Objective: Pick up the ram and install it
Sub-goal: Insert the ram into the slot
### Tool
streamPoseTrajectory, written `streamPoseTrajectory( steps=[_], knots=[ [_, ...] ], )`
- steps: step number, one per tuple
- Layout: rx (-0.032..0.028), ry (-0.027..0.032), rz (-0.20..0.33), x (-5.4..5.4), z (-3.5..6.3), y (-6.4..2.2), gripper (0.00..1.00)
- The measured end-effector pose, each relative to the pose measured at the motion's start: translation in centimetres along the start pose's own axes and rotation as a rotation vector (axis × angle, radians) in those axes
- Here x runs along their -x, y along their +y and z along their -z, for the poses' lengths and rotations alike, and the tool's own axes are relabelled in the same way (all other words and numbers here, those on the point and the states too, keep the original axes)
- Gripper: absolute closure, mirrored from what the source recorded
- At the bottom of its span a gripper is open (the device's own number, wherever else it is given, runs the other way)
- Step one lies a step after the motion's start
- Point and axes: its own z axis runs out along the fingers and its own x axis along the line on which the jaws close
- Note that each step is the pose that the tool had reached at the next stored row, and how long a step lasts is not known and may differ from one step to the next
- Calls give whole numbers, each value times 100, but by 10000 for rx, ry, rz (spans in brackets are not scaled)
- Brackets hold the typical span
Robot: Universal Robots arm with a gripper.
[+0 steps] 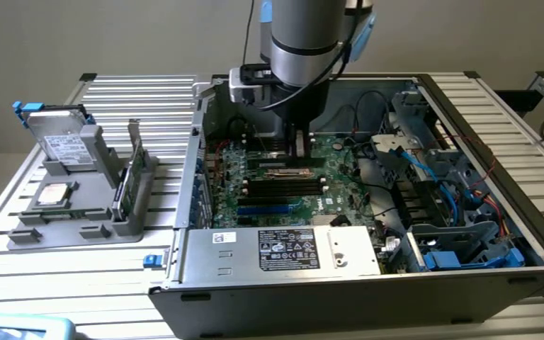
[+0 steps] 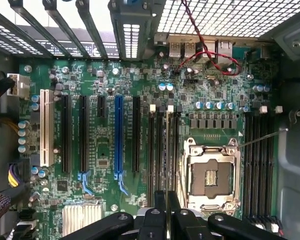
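Exterior view: my gripper (image 1: 297, 150) is down inside the open case (image 1: 367, 283), directly over the motherboard (image 1: 343, 166). Wrist view: fingers (image 2: 160, 210) are clamped tight. A thin pale edge runs straight out from between them, which I read as the ram (image 2: 167, 150) held edge-on. It lines up along the memory slots (image 2: 155, 150), CPU socket (image 2: 210, 175) just beside. Pickup looks done, alignment looks close. Can't tell if it's seated or latched.

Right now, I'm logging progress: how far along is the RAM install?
Done: the ram looks picked up. In hand: the gripper is shut on it, edge-on over the memory slots beside the CPU socket. Left: seating it; I cannot tell whether it is in.
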Motion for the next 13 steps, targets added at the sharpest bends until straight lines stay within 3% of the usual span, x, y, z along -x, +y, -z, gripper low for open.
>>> streamPoseTrajectory(
  steps=[13],
  knots=[
    [-10, 17, -189, -34, -227, -22, 87]
  ],
)
